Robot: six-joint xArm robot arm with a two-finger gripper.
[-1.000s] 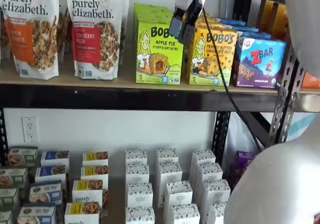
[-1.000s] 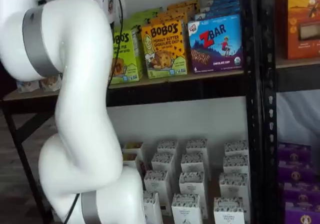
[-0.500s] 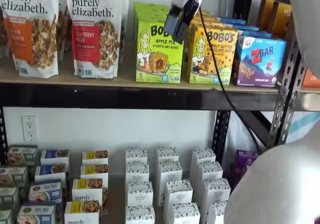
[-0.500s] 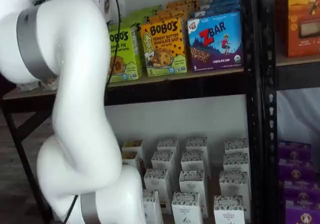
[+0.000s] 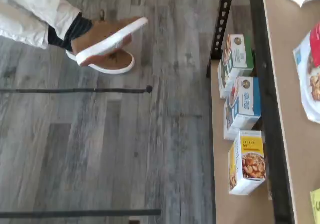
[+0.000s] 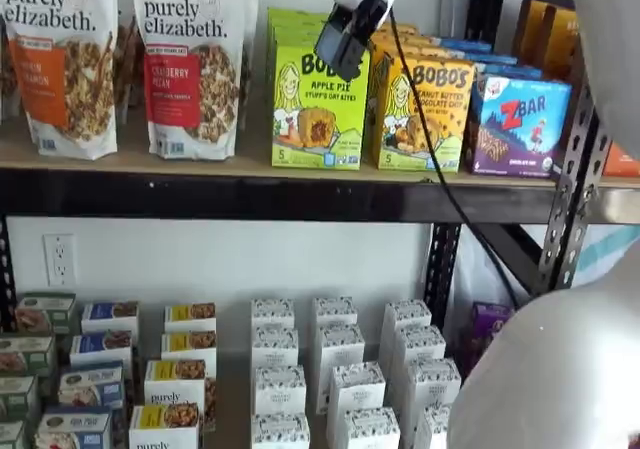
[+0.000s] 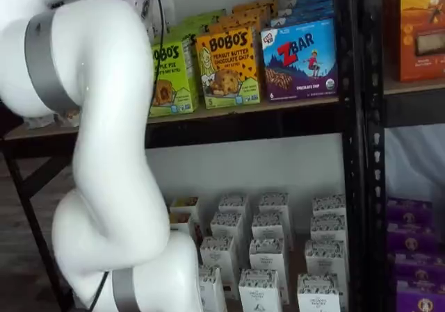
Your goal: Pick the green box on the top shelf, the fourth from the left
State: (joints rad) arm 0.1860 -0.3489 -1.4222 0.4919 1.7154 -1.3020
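The green box stands upright at the front of the top shelf, a lime Bobo's Apple Pie carton with more like it behind. My gripper hangs from above, its black fingers in front of the box's upper right corner and tilted down to the left. The fingers hold nothing and stand open. In the other shelf view, the white arm covers the left part of the green box and hides the fingers. The wrist view shows the floor and the edge of the top shelf, and both fingers, wide apart.
A yellow-orange Bobo's box and a blue Zbar box stand right of the green one, granola bags left of it. White cartons fill the lower shelf. A black upright stands at right. A person's shoe rests on the floor.
The gripper has moved left and slightly up, from between the green and yellow boxes to in front of the green box's upper right corner. The boxes have not moved.
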